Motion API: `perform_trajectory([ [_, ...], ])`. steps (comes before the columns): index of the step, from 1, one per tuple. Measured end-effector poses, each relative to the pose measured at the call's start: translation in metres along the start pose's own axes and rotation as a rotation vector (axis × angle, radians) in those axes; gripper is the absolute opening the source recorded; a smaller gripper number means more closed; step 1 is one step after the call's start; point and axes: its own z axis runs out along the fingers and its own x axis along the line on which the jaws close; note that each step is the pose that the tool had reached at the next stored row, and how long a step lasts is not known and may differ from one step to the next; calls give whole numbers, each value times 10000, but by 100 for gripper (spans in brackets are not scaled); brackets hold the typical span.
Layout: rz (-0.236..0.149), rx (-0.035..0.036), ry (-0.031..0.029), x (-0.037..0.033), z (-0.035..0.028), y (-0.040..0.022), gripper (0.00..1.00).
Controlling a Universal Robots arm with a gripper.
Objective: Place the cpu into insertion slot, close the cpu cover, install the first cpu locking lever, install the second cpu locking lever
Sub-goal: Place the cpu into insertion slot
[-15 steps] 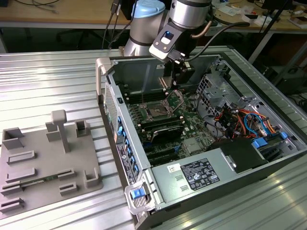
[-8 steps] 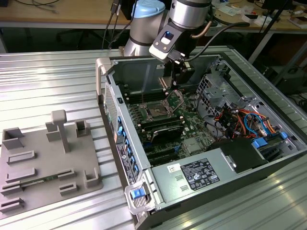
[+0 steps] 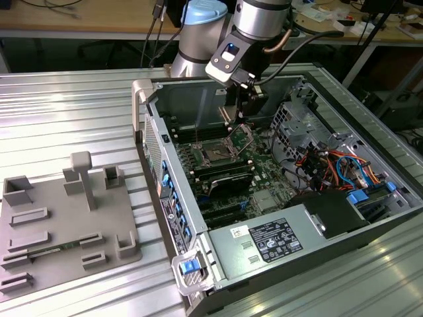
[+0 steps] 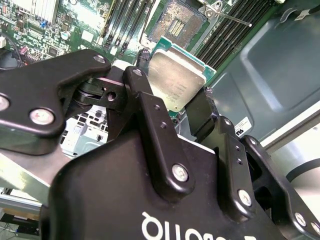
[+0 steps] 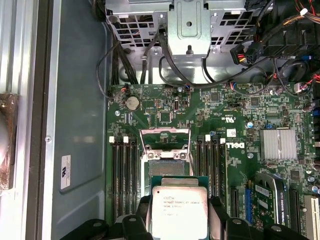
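My gripper (image 5: 179, 222) is shut on the cpu (image 5: 179, 211), a small square chip with a silver-grey top, held by two opposite edges between black fingers (image 5: 220, 220). In the second wrist view the cpu (image 4: 175, 80) sits tilted between the fingers (image 4: 150, 107). It hangs above the green board, close beside the insertion slot (image 5: 167, 162), which lies bare. The cpu cover (image 5: 165, 137) stands swung up at the slot's far edge. In the exterior view the gripper (image 3: 248, 105) hovers inside the open computer case, above the slot (image 3: 217, 154) and the raised cover (image 3: 241, 137).
Long black memory slots (image 5: 125, 175) flank the socket on both sides. A finned heatsink (image 5: 278, 144), cables (image 3: 324, 162) and a metal drive cage (image 5: 187, 25) crowd the case. A grey white-labelled box (image 3: 268, 241) fills its near end. A grey fixture tray (image 3: 66, 224) lies at the exterior view's left.
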Motion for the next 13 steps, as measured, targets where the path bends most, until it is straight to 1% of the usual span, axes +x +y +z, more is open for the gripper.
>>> perform_trajectory([
  [4,0,-1,-5,0,2,0,55],
  [5,-2,-4,-7,2,12,-1,55],
  [6,-5,-7,-4,5,43,-4,55],
  [8,-16,-6,-3,6,79,-7,55],
  [9,-27,-5,-4,14,111,-12,55],
  [11,-63,-4,-1,33,151,-22,55],
  [12,-173,-14,9,59,213,-55,55],
  [13,-241,-18,15,70,245,-75,55],
])
